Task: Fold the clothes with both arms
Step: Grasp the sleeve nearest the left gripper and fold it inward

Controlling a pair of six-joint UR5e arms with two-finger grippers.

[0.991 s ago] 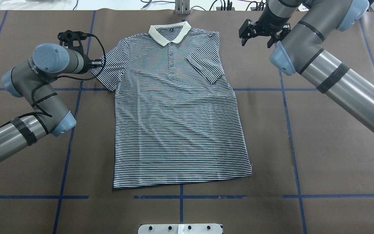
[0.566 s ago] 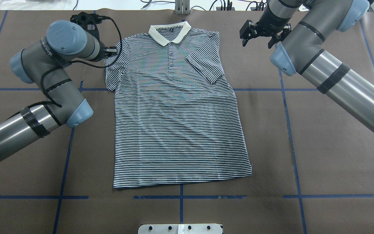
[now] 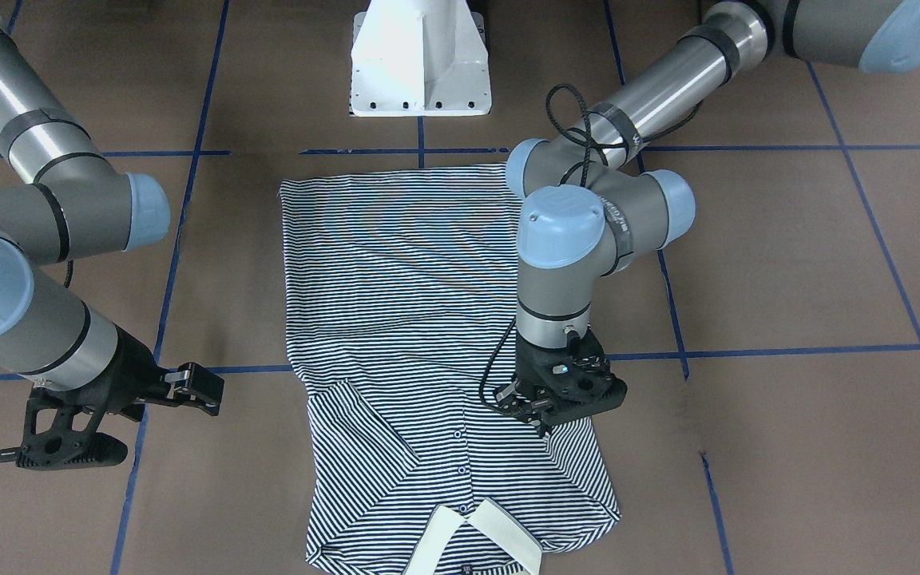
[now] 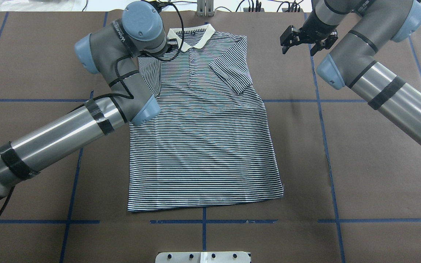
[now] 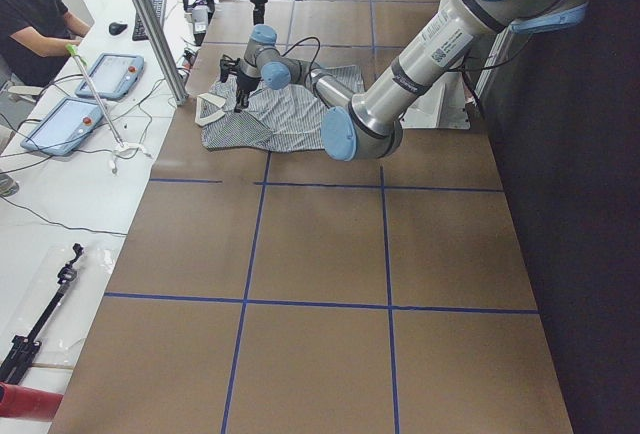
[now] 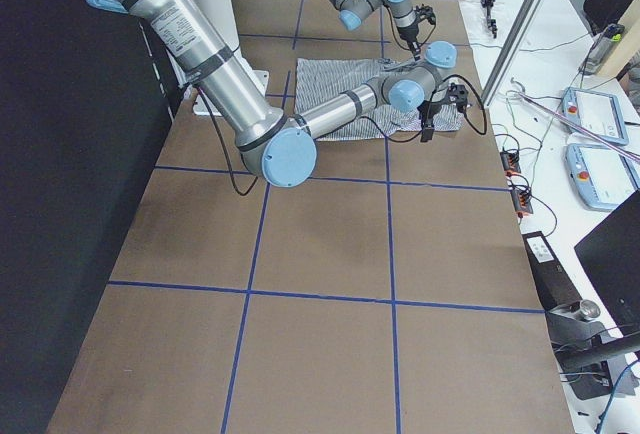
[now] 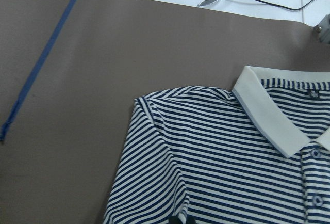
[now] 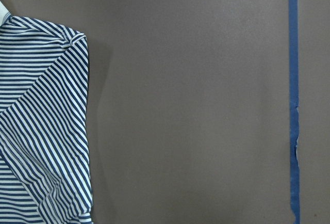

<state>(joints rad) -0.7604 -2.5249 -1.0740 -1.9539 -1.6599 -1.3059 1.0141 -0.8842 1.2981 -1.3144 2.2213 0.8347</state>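
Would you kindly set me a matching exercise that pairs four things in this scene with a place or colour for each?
Things:
1. left end effector
2. right end effector
3. collar
4. tape lines

Places or colours:
A. blue
B. above the bare table, beside the polo shirt
C. cream
D. at the shirt's folded-in sleeve

Pairs: 1-D; 2-B; 3-C; 4-A.

Left hand [image 3: 544, 422] closed, pointed down at a tilt; right hand [image 4: 298, 44] spread, raised.
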